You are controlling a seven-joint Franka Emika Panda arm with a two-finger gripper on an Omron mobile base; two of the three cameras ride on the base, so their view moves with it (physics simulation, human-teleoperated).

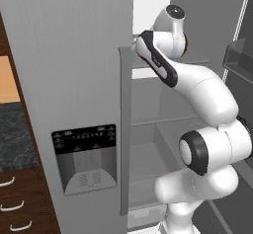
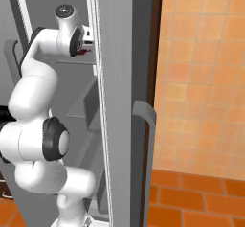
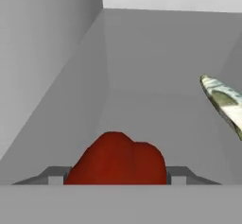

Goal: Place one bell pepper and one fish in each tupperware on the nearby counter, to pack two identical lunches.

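I'm looking into a grey fridge (image 1: 74,55) in a kitchen with an orange tiled wall (image 2: 201,77). Far left in the left base view sits a strip of dark speckled table (image 1: 15,139) over brown drawers (image 1: 20,203) with curved silver handles. The dispenser panel (image 1: 85,139) on the closed fridge door carries small markings, too tiny for me to read. To the right of that door, the open compartment shows pale shelves (image 1: 158,119), and the white arm (image 1: 207,99) reaches up into it.

In the hand view, a red bell pepper (image 3: 118,159) sits on the grey shelf floor right between the gripper (image 3: 116,176) fingertips (image 3: 56,176), lumpy, wider than it is tall, with no stem I can make out. I cannot tell whether the fingers are touching it yet or still stand apart from it. Further right lies a pale, green-streaked fish (image 3: 223,102), its long axis slanting from upper left to lower right, partly cut by the frame edge.
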